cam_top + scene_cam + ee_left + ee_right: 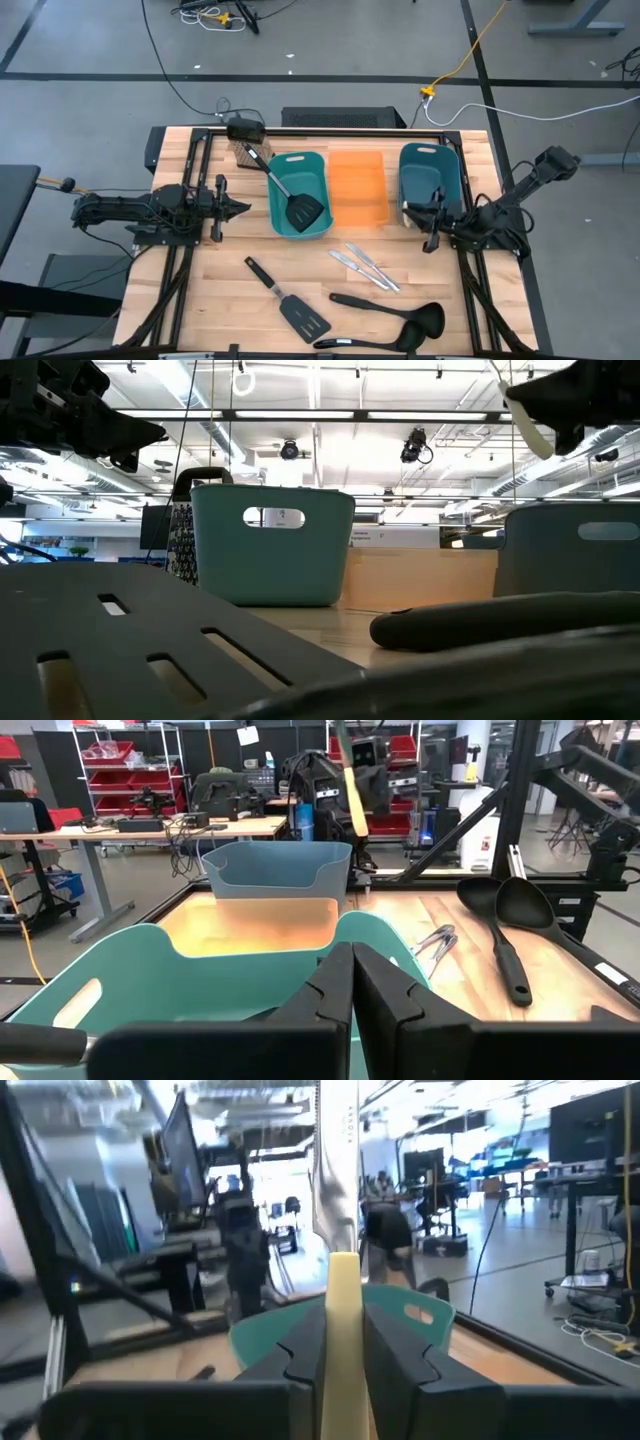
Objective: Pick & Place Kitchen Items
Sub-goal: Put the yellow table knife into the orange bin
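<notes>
My right gripper [431, 220] is shut on the yellow-handled knife [343, 1295], above the table at the near left corner of the dark teal bin [430, 178]. My left gripper [243, 208] is shut and empty, left of the teal bin [300, 193]. A black slotted spatula [290, 195] lies in that bin, its handle leaning on the far left rim. On the table lie two silver knives [362, 268], a second black spatula [288, 298] and two black ladles [392, 307], [400, 338]. My right gripper pinches the knife's yellow handle [343, 1315] between its two fingers. The knife is lifted clear of the table. Its steel blade [335, 1160] sticks out past the fingertips and points upward; it also shows in the left wrist view [350, 780].
An orange bin [357, 187] stands between the two teal bins. A box grater [243, 150] stands at the table's far left. The utensils take up the near middle of the table; bare wood [200, 290] shows at the near left.
</notes>
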